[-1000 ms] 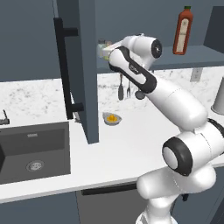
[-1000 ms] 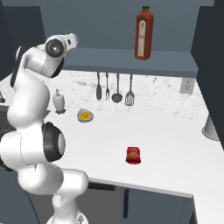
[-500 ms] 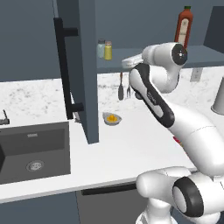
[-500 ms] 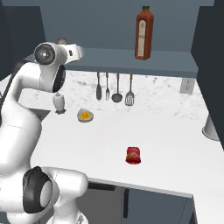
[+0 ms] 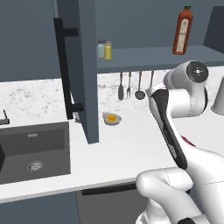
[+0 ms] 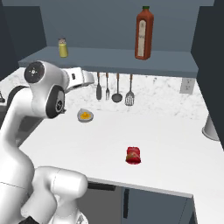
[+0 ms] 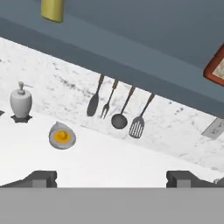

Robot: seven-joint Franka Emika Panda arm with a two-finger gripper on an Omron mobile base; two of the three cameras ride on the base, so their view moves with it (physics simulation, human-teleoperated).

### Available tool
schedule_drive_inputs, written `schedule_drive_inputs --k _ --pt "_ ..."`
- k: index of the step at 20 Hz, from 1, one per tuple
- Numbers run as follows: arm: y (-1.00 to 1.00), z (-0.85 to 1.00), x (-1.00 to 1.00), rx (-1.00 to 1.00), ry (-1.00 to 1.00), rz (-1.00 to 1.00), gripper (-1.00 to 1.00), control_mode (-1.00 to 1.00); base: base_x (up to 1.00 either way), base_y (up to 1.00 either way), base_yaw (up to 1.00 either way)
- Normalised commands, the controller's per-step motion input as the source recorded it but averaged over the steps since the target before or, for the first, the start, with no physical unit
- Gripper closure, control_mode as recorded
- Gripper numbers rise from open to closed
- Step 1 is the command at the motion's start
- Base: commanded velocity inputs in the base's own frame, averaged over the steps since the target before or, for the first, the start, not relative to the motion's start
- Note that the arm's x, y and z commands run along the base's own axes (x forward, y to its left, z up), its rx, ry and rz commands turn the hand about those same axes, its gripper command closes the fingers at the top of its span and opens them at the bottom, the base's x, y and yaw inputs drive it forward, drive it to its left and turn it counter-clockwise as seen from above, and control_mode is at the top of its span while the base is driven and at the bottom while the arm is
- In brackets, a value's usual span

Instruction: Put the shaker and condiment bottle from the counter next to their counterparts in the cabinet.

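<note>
The yellow shaker (image 5: 108, 50) (image 6: 63, 47) (image 7: 52, 9) stands on the cabinet shelf (image 5: 148, 56), right beside the pale grey-blue shaker (image 5: 101, 48). Further right on that shelf stands the tall red-brown bottle (image 5: 183, 30) (image 6: 144, 33). The red condiment bottle (image 6: 133, 155) lies on the white counter (image 6: 175, 144); in the left base view the arm hides most of it. My gripper (image 7: 112, 177) (image 6: 91, 79) is open and holds nothing. It hangs below the shelf's front edge, above the counter, facing the back wall.
The open cabinet door (image 5: 85, 70) with its black bar handle (image 5: 65, 72) juts out left of the arm. A small bowl (image 5: 112, 118) (image 7: 61, 136), hanging utensils (image 6: 116, 87), a soap dispenser (image 7: 20, 101) and the dark sink (image 5: 35, 148) lie nearby.
My open gripper has drawn back from the shelf and swung right and down. The yellow shaker, hidden by the hand a second ago, now stands uncovered beside the grey-blue one.
</note>
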Motion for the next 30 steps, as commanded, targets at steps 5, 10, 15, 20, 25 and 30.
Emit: schedule_drive_inputs --k 5,10,15,20,25,30 --pt "-0.92 -0.97 -0.10 -0.17 0.21 -0.13 -1.00 -1.00 0.00 0.00 0.00" --pt "-0.94 -1.00 0.03 -0.07 0.20 -0.09 -1.00 -1.00 0.00 0.00 0.00" --pt "-0.64 -1.00 0.34 -0.01 0.17 -0.07 -1.00 -1.00 0.00 0.00 0.00" --pt "-0.19 -0.88 0.21 0.00 0.03 -0.07 -1.00 -1.00 0.00 0.00 0.00" --pt "-0.25 -0.55 0.15 0.00 0.14 -0.11 -1.00 -1.00 0.00 0.00 0.00" --pt "-0.40 -0.24 0.36 0.00 0.31 -0.10 -1.00 -1.00 0.00 0.00 0.00"
